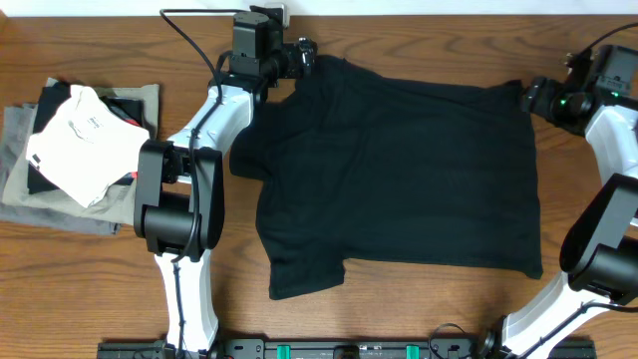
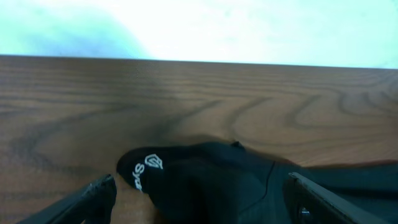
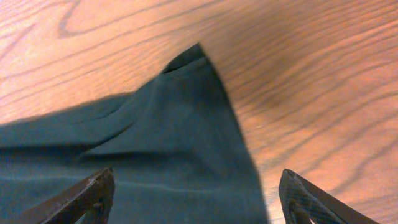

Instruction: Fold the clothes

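1. The black T-shirt (image 1: 399, 170) is lying spread mid-table.
2. The left gripper (image 1: 304, 55), at 11 o'clock, is standing open astride a bunched corner; white lettering (image 2: 146, 168) there is partly hidden.
3. The right gripper (image 1: 530, 95), at 2 o'clock, is gaping over another corner, its fingers cut off.

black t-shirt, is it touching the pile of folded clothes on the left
Apart. The overhead view shows bare table just left of the black T-shirt, and the folded pile lies farther left, beyond the left arm.
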Robot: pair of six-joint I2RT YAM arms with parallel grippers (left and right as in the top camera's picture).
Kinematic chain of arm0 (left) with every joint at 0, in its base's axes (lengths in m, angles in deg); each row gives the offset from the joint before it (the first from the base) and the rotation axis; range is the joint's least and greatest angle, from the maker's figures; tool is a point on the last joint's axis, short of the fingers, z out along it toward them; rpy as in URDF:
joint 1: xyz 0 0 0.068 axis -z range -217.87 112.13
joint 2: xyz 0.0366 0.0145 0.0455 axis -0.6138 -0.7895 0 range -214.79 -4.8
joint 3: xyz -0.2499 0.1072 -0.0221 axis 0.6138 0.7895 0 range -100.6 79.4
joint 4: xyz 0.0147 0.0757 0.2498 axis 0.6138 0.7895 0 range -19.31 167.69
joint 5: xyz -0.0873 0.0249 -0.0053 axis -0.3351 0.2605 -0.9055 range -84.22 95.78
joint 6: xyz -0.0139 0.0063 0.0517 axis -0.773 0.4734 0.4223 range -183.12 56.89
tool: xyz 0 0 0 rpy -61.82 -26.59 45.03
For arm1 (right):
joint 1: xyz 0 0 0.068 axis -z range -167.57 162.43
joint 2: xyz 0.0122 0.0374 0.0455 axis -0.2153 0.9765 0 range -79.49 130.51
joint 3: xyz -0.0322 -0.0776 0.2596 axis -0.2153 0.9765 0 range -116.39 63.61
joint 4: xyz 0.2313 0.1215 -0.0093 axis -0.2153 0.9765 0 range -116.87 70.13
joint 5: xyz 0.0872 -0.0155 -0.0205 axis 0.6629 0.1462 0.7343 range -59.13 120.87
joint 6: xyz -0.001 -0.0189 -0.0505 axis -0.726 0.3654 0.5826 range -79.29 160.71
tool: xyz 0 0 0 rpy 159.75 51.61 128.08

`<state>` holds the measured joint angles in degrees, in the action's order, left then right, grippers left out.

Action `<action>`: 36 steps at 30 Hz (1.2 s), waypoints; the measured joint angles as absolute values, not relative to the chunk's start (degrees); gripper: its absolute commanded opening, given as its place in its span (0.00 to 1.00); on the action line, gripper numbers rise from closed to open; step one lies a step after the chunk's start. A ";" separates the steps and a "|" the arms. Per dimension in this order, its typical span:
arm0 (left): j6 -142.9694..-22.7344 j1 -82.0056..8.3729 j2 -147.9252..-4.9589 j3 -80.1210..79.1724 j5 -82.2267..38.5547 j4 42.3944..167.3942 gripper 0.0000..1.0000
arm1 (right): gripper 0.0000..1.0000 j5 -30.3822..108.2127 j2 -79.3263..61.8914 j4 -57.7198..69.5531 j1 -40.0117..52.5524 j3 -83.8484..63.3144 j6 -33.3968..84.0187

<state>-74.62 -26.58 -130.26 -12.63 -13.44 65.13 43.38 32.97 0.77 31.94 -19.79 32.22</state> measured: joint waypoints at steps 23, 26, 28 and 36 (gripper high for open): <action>-76.42 -26.55 -135.29 -12.67 -14.51 62.55 0.85 | 0.85 45.00 41.80 -18.81 30.83 -19.87 32.13; -76.61 -26.53 -136.93 -12.69 -15.28 62.52 0.80 | 0.85 45.24 43.99 -18.55 30.83 -19.92 32.04; -76.79 -26.51 -137.78 -12.67 -15.54 62.52 0.71 | 0.85 45.44 44.60 -18.57 30.83 -19.92 32.00; -76.90 -26.14 -138.37 -12.78 -16.31 62.26 0.32 | 0.75 46.77 44.76 -18.81 30.83 -20.16 31.15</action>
<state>-76.90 -26.14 -138.37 -12.78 -16.31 62.26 46.77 44.76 -18.81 30.83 -20.16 31.15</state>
